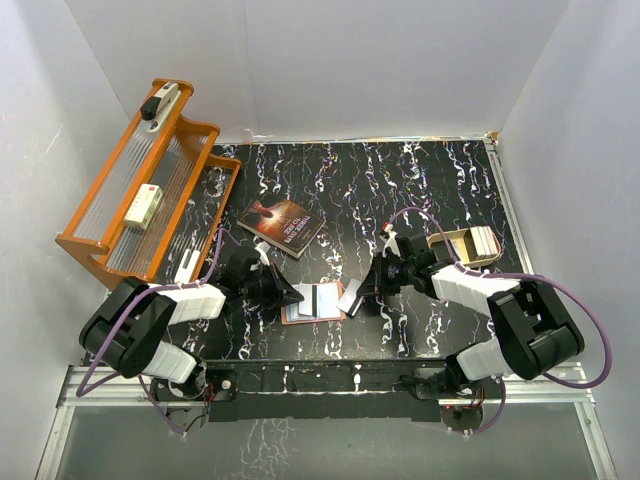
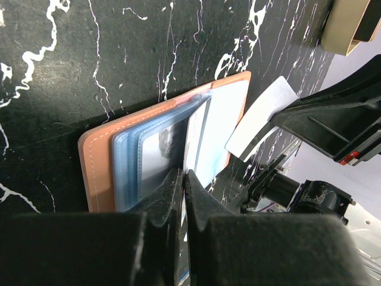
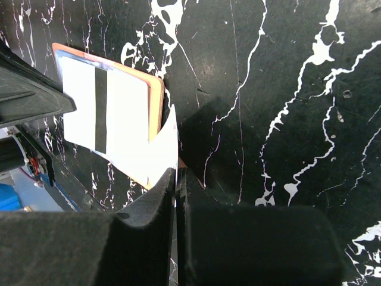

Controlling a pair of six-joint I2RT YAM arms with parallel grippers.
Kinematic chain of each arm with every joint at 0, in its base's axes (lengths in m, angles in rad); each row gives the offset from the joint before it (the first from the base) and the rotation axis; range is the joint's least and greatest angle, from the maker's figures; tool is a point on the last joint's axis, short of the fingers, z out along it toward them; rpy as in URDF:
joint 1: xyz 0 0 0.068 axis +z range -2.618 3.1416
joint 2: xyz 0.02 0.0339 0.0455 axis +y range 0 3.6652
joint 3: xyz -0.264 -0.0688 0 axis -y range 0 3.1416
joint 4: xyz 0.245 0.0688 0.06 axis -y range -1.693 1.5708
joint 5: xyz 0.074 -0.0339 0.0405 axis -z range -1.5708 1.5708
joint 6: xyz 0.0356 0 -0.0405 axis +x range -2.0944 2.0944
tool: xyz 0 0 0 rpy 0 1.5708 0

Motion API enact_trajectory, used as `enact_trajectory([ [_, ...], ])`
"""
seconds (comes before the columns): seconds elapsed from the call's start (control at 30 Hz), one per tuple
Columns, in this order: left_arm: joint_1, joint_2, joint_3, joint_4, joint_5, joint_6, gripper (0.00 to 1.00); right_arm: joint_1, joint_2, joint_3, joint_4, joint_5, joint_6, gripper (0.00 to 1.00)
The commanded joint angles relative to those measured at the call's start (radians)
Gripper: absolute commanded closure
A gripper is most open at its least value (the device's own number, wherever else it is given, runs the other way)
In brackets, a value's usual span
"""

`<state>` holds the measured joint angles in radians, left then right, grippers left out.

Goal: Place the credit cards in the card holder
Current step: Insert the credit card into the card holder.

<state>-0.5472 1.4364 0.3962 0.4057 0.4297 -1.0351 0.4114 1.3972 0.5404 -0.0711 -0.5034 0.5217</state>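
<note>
- Two grippers at work, both pinched tight. The left gripper [image 2: 183, 176] is clamped on what looks like the near edge of a striped card [image 3: 122, 113]. The right gripper [image 3: 177, 177] squeezes a white card [image 3: 168, 146] with a black stripe edge-on.
- We find the card holder [image 2: 95, 167] lying open on the table [image 1: 420, 190] between the two grippers, its blue plastic sleeves [image 2: 137, 155] fanned up.
- The left card lies across the holder's open face. The right card hangs at the holder's right edge — close enough to touch, though we cannot tell if it does.
- Trouble we'd watch for first: nothing seems to pin the holder flat, so a push from either card could slide it along instead of seating the card.
- Those sleeves look floppy — a card corner could catch a sleeve mouth and buckle it, or slip between the wrong leaves.
- Both sets of fingers crowd the holder. If both drive in together, we'd expect a bump, or one card knocking the other askew.
- The right card is gripped by a thin edge, so it may pivot in the grip when it meets resistance.
- Now the count: two cards in view, one card holder, two grippers.
- Beyond the holder lies one book [image 1: 282, 225], off to the holder's right sits one beige tin [image 1: 468, 245], and far to its left stands one orange rack [image 1: 140, 190].
</note>
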Motion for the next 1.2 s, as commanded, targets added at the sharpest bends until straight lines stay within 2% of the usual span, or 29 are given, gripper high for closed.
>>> enact_trajectory([
  [0.0,-0.011,0.007,-0.02,0.021,-0.025,-0.029,1.0,0.005,-0.025,-0.026,-0.008,0.038,-0.016,1.0],
  [0.23,-0.031,0.029,-0.019,0.024,-0.036,-0.045,1.0,0.007,-0.029,-0.041,0.004,0.038,-0.01,1.0],
  [0.4,-0.049,0.022,0.001,-0.045,-0.052,-0.04,1.0,0.006,-0.029,-0.043,0.005,0.035,-0.009,1.0],
  [0.77,-0.084,0.051,0.011,0.008,-0.084,-0.075,1.0,0.007,-0.053,-0.056,0.004,0.045,0.014,1.0],
  [0.83,-0.086,0.048,0.023,-0.018,-0.087,-0.07,0.95,0.007,-0.061,-0.051,-0.017,0.041,0.01,1.0],
  [1.03,-0.089,-0.038,0.061,-0.167,-0.146,-0.013,0.7,0.007,-0.139,0.012,-0.12,0.068,0.013,1.0],
  [1.17,-0.088,-0.085,0.085,-0.24,-0.173,0.009,0.6,0.007,-0.224,0.047,-0.169,0.071,0.037,1.0],
])
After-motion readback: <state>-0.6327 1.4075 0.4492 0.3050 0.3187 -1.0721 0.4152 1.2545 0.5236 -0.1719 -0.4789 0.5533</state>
